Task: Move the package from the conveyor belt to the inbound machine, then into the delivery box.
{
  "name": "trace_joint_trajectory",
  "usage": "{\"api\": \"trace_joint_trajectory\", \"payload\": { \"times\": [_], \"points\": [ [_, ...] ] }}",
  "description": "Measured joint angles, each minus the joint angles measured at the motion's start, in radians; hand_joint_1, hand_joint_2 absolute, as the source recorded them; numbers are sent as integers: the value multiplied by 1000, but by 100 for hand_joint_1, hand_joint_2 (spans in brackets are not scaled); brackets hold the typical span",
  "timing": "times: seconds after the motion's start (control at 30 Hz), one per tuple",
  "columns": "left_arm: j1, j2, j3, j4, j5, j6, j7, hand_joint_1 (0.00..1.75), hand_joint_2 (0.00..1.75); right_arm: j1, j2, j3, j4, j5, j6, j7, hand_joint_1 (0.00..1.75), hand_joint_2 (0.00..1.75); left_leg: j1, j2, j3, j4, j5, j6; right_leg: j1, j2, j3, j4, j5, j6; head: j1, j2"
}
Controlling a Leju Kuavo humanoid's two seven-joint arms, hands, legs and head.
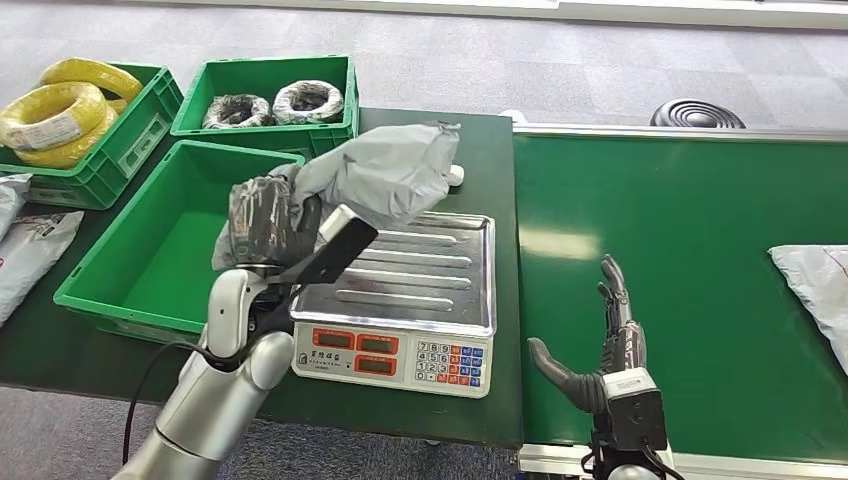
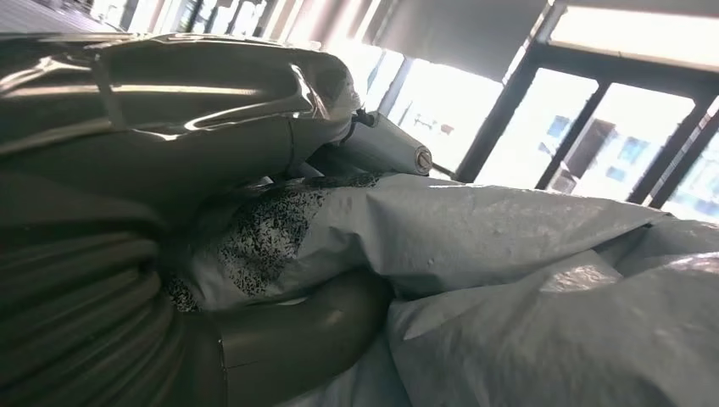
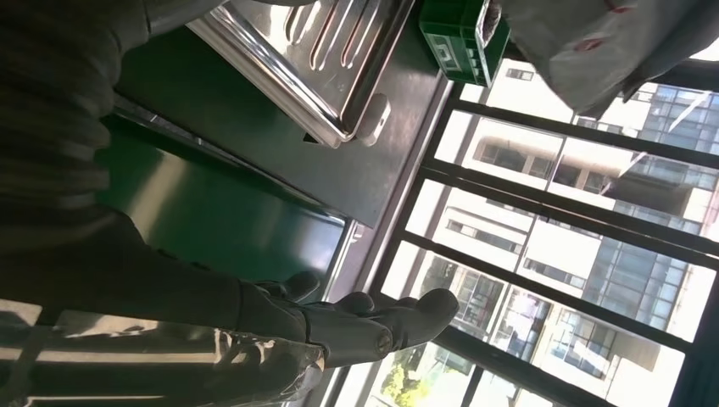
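Silver jointed arms, a black cable along the left arm (image 1: 215, 385), dark grey fingers (image 1: 612, 290), ribbed grey wrist covers

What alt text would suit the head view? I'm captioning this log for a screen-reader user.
The left robot hand holds a grey package up over a steel weighing scale beside an empty green crate. The right robot hand hovers open over the green conveyor belt, where another pale package lies at the far right edge.
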State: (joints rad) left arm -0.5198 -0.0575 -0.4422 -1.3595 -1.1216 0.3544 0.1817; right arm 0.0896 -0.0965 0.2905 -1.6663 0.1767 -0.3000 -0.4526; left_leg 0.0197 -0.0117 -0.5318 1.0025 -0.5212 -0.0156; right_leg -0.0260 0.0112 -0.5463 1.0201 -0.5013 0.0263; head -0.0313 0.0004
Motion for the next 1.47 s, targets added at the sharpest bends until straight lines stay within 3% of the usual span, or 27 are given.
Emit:
{"api": "trace_joint_trajectory", "payload": {
  "times": [0.23,0.47,0.6,0.77,0.83,1.07,1.27,1.47],
  "points": [
    [-90,69,173,-16,-27,-85,49,174,175,-10,1,0,0,5,13,16,0,175,0,0,0,0,0,0,0,0,-1,0,0,0,0,0],
    [-123,169,258,113,-149,-156,103,146,175,-33,7,3,10,13,41,30,0,175,0,1,0,0,0,0,0,1,-1,1,0,0,0,0],
    [-116,224,299,210,-159,-201,105,0,175,-38,8,7,20,13,50,32,0,175,0,1,-1,0,0,-1,0,2,-2,1,0,0,0,0],
    [-82,237,373,264,60,-421,69,0,175,-44,8,12,28,40,68,46,0,175,0,2,-2,0,0,-1,0,2,-2,1,0,0,0,0],
    [-56,239,399,269,118,-447,65,0,175,-46,7,16,34,59,68,50,0,175,0,2,-2,0,0,-1,0,3,-3,1,0,0,1,0],
    [6,238,490,202,346,-437,28,0,175,-47,-4,27,50,60,52,54,0,175,0,2,-2,0,0,-1,0,3,-3,0,0,0,0,0],
    [58,220,548,-19,617,-263,-88,0,175,-12,-14,28,42,55,26,59,0,175,0,1,-3,0,0,-1,0,3,-4,0,0,0,0,0],
    [91,214,563,-174,661,-235,-111,0,175,16,-18,26,26,55,16,60,0,175,0,1,-3,0,0,-1,0,3,-4,0,0,0,1,0]
  ]
}}
